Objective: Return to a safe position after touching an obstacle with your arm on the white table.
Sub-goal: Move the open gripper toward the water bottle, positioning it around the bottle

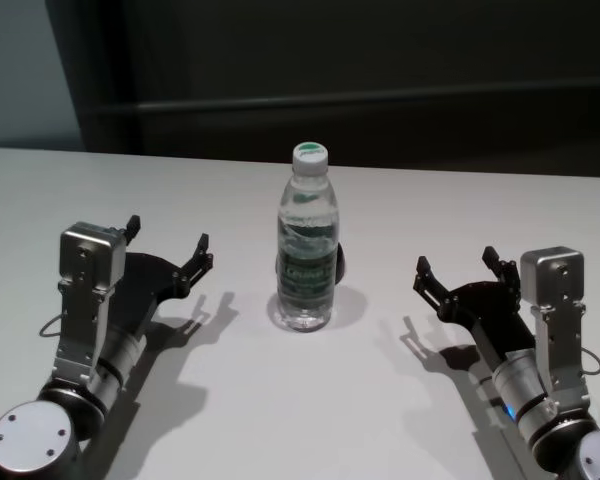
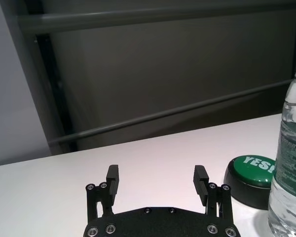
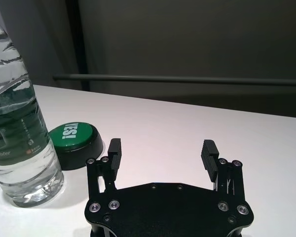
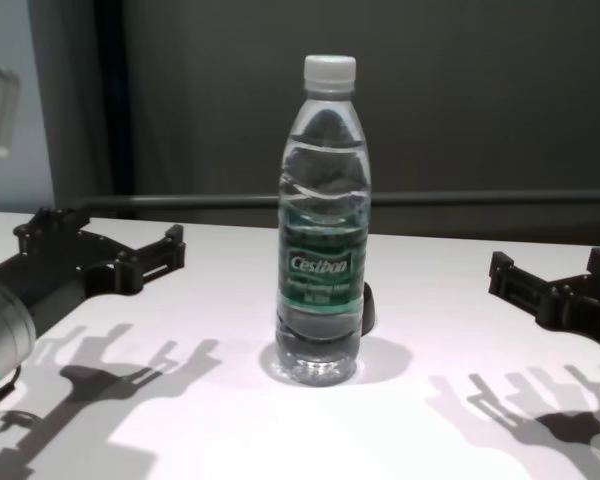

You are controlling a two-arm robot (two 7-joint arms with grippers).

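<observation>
The tall clear plastic water bottle [image 1: 308, 240] stands upright mid-way across the smooth white table [image 1: 300, 400], a green button [image 3: 75, 137] just behind it. Left gripper [image 1: 170, 242] and right gripper [image 1: 457, 270] flank it, jaws apart, touching nothing; a safe stance, I'd say

"Cestbon" on bottle [image 4: 320, 265], "YES!" on button [image 3: 75, 137]

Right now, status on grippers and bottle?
Left gripper and right gripper open, clear of bottle. Bottle upright on white table. Green button behind it.
</observation>
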